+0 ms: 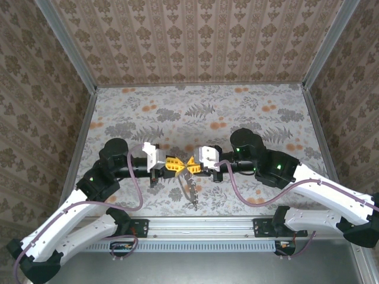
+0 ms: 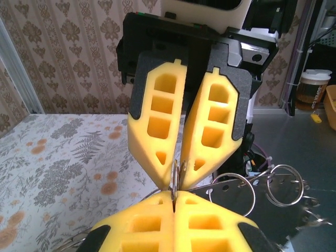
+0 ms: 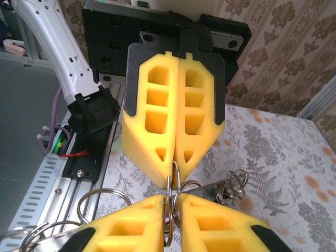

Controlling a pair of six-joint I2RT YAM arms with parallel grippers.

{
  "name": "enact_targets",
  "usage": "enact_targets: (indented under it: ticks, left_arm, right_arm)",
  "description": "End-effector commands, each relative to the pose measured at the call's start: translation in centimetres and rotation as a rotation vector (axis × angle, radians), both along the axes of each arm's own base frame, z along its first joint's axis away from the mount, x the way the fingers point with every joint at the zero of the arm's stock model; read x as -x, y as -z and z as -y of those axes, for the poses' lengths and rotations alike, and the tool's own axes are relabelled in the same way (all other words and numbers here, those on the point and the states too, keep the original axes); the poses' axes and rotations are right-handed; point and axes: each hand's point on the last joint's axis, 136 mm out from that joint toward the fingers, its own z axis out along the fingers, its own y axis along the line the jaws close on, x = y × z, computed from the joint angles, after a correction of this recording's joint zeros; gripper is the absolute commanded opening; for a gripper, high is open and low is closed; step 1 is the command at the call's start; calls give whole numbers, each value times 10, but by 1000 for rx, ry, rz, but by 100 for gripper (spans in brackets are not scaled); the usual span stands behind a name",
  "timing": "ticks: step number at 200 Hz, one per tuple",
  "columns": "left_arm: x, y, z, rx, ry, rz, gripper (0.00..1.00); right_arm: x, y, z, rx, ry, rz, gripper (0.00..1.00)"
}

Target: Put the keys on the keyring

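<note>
Holds the keyring in the air above the middle of the table, right where two noses meet. Clenches the left pincer on the thin wire from one side, fingers pressed flat together with no gap. Clenches the right pincer on the same wire from the other side, tips closed, backs splayed a little.

Presents the ring edge-on to both wrist cameras, its flat face in line with the seam between each pair of fingers, its long way running from one nose to the other. Lets a short chain dangle below the meeting point. Leaves further loose rings sticking out just beside the grip. Cannot tell any key from the tangle of wire: too small, too much glare.

Puts neither arm nearer: touches the ring with both alike. Judging by this, calls next for prising the coil apart, so hinges on the split lying along that seam and not across it. Risks a twist or a slip if either side pulls off that line.
</note>
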Motion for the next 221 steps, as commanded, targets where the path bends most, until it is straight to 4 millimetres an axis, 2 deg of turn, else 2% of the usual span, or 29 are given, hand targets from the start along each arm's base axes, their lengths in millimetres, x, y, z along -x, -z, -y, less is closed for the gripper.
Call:
enact_targets:
  ticks: [1,13,42,59,71,133,221]
  left_arm:
    - [6,-26,0,100,33,62,0]
    - [5,-24,0,95,32,55,0]
    - [-6,-8,-1,-28,-40,29,0]
    - [-13,2,-6,-110,-105,39,24]
    - [-20,8,-9,-161,-160,60,29]
    - [-28,16,-3,-264,-181,115,29]
    - [-30,19,6,-294,-147,122,28]
  right_arm:
    - [4,-3,-1,-24,-23,3,6]
    - [1,-5,1,-26,-4,15,0]
    - [-18,-8,8,-19,115,57,0]
    - [-32,-2,11,24,184,73,0]
    - [-38,3,11,55,206,75,0]
    - [-35,16,1,113,170,72,0]
    - [-28,15,-3,109,134,65,0]
